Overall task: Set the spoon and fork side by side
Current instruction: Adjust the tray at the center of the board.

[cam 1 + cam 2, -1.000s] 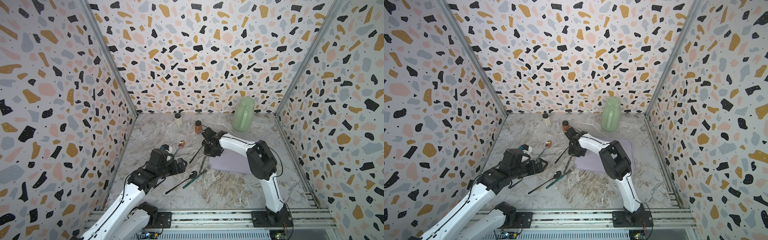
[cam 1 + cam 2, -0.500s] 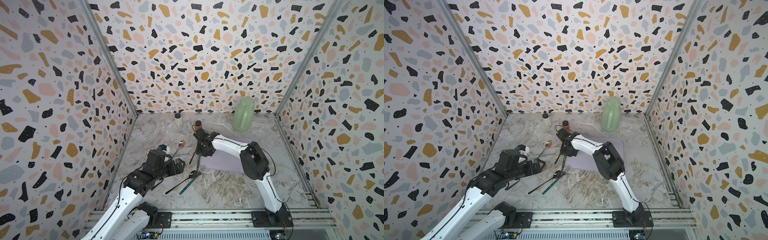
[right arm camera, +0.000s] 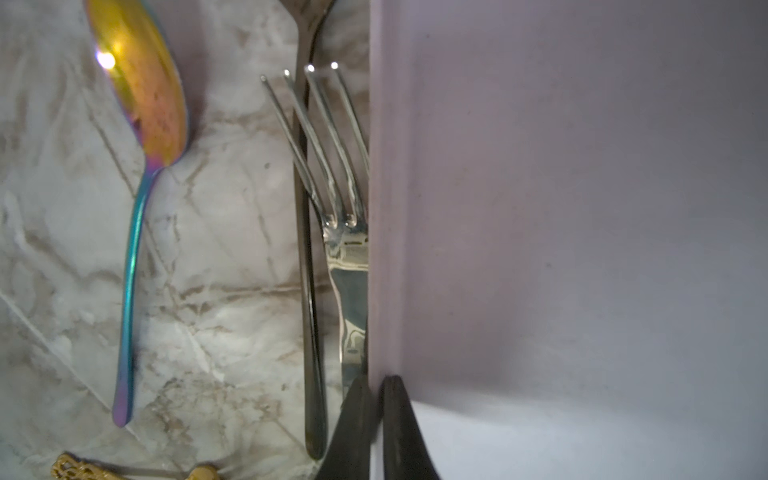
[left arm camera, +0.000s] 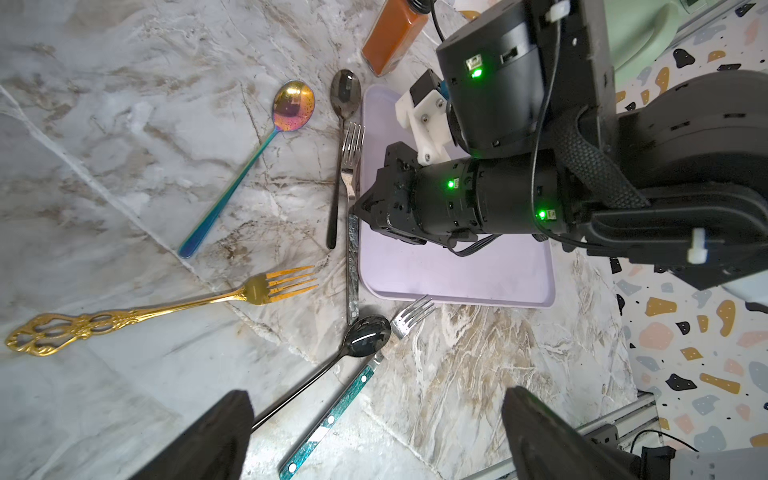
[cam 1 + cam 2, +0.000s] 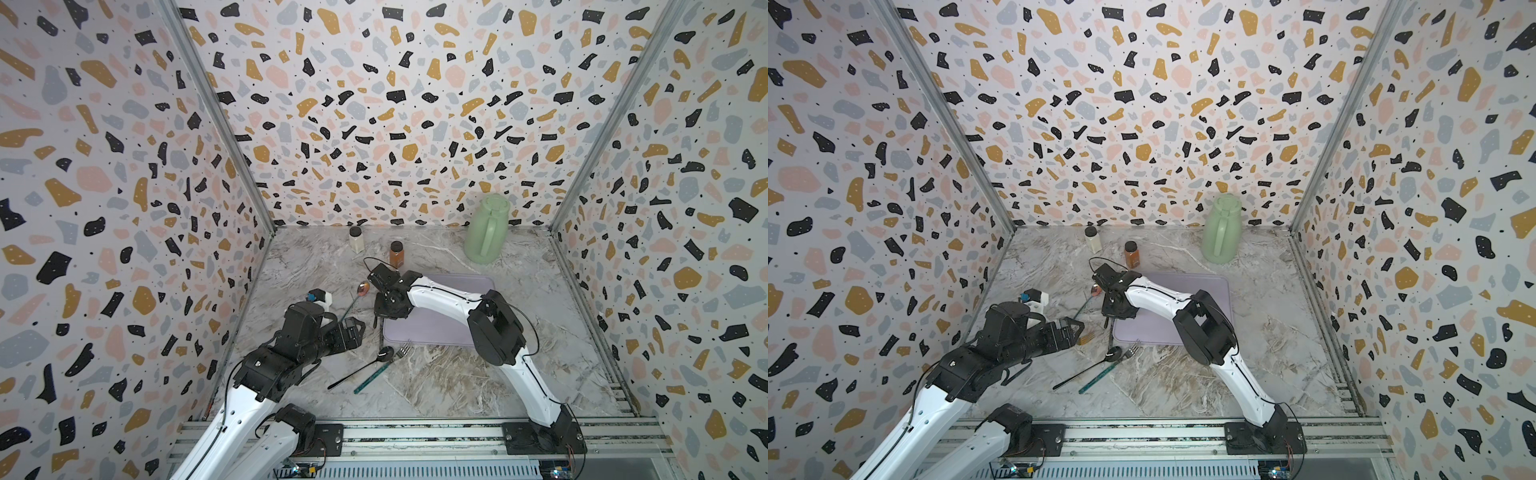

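Just below the middle of both top views, the right tool [image 5: 376,321] points down at the left edge of the lavender tray [image 5: 424,332]. Its fingers [image 3: 357,419] are pressed together, with the tips at the tray's rim, over the handle of a silver fork [image 4: 352,249]. That fork lies on the marble tabletop [image 5: 436,386] hard along the tray's left side. A dark spoon [image 4: 335,199] lies just beside it on the side away from the tray, nearly parallel, with bowl and tines both toward the back wall. Left of this pair lies a rainbow spoon [image 4: 249,158]. A gold fork [image 4: 166,309] is partly hidden under the left tool [image 4: 374,432] in the top views. That tool hovers left of centre, its fingers wide apart and empty. Below the tray's lower left corner, a black spoon [image 5: 357,370] and a teal-handled fork [image 5: 380,370] lie side by side on a slant, heads close together. At the back stand an orange bottle [image 5: 396,254], a pale jar [image 5: 356,240] and a green jug [image 5: 484,230].
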Controlling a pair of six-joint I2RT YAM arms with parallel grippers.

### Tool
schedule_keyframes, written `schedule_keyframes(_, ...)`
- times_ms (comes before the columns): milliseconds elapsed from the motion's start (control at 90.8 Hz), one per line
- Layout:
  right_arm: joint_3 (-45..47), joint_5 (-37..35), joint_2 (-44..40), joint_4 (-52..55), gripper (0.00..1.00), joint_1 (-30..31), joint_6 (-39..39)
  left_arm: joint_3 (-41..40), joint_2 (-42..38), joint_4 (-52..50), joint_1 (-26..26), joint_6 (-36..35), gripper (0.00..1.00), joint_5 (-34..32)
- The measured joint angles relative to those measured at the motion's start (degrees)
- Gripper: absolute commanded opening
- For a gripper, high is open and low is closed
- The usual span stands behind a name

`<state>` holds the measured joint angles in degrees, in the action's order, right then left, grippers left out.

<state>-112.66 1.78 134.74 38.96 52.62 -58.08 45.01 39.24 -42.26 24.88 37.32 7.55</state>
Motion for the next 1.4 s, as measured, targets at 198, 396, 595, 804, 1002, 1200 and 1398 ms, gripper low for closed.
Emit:
schedule_keyframes(198,-4.1,0.2,2.8,-0.5,0.0,1.9,-0.7,0.0,-1.2,-1.7,0.0,-0.1,0.96,-0.4)
schedule_keyframes(396,-6.8,0.2,4.4,-0.5,0.0,2.7,-1.1,1.0,-2.0,-3.6,0.0,-0.2,0.96,-0.9)
schedule_keyframes(595,-7.0,0.2,4.6,-0.9,0.0,3.0,-1.6,1.1,-2.8,-4.0,0.0,-0.2,0.96,-1.0)
schedule_keyframes(804,-7.0,0.2,4.7,-1.4,0.0,3.2,-1.9,1.1,-2.8,-4.1,0.0,-0.2,0.96,-1.1)
schedule_keyframes(1002,-7.0,0.2,4.7,-1.7,0.0,3.6,-2.1,1.1,-2.8,-4.2,0.0,-0.2,0.96,-1.1)
schedule_keyframes(1200,-7.9,0.2,4.9,-1.7,0.04,4.2,-2.2,1.3,-3.0,-4.8,0.0,-0.2,0.96,-1.4)
schedule_keyframes(1398,-9.2,0.3,4.9,-1.9,0.18,4.4,-2.1,2.6,-3.3,-6.2,0.0,-0.2,0.96,-1.9)
